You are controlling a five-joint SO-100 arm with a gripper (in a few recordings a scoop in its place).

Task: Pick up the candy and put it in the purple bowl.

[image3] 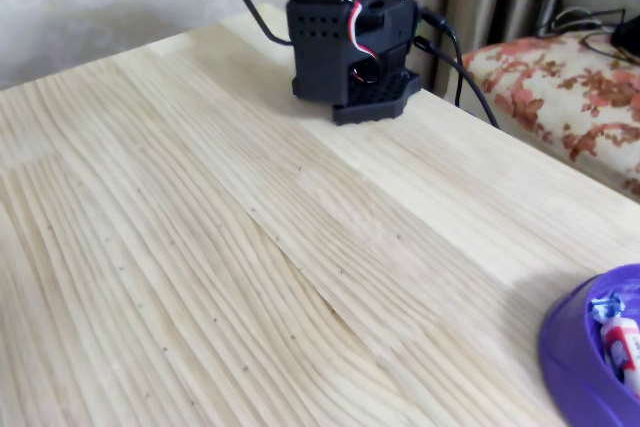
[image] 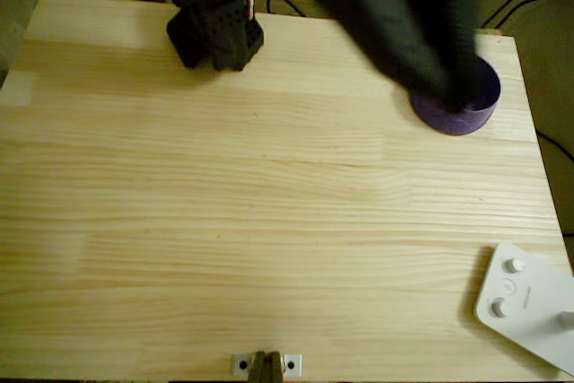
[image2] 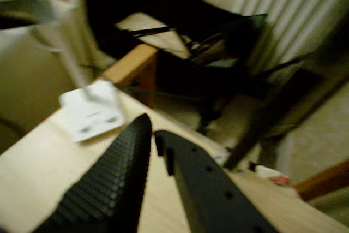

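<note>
Showing pincer [image2: 152, 135] with fingers nearly together and nothing between them, raised above table [image: 269, 221], candy [image3: 622, 339] lying apart from it inside purple bowl [image3: 570, 347], white button device [image: 529, 302] at table corner.

Black arm base [image3: 350, 42] with red-white wires; ribbed black pincer [image2: 152, 135].

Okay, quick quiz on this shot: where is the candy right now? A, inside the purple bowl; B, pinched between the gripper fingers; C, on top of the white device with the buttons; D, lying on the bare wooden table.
A: in the fixed view the candy lies inside the purple bowl, while the gripper in the wrist view holds nothing.
</note>
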